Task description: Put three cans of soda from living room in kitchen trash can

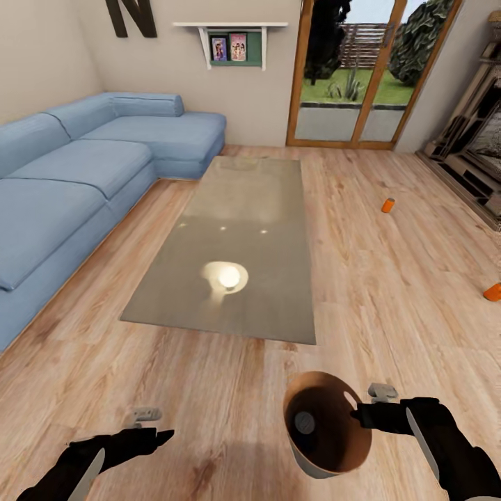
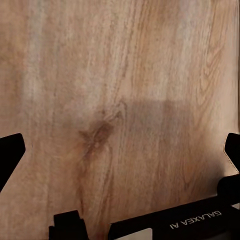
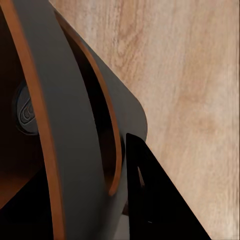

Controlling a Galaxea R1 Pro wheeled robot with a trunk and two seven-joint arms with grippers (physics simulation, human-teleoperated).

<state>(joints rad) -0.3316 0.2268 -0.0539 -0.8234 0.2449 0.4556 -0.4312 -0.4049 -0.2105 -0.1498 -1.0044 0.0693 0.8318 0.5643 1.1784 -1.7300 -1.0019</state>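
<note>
Over the living-room floor: the robot stands on pale wood planks (image 1: 229,390), facing a grey glass coffee table (image 1: 236,250) with a blue corner sofa (image 1: 83,167) along its left.
Right pincer (image 1: 356,415): pinching the near wall of the trash can (image 1: 334,456), one finger (image 3: 155,200) outside the grey wall, the other presumably inside and hidden; the bin hangs tilted, its tan inside turned towards the head camera.
Left pincer (image 1: 163,435): holds nothing; the wrist view shows its two tips set wide apart over bare floor, so it is spread.
Can inside the bin (image 1: 305,422): a silvery top shows at the bottom, one soda can apparently already dropped in; its colour cannot be told.
Orange can, far (image 1: 388,204): on the floor ahead and to the right, near the glass doors (image 1: 362,76), standing upright.
Orange can, near (image 1: 493,291): at the right edge of the head view, on the floor, cut off by the frame.
Key relation: both loose cans lie forward and right of the robot, well apart from either pincer; the right arm is nearer but occupied, so the free left arm would likely do the picking after the base drives closer.
</note>
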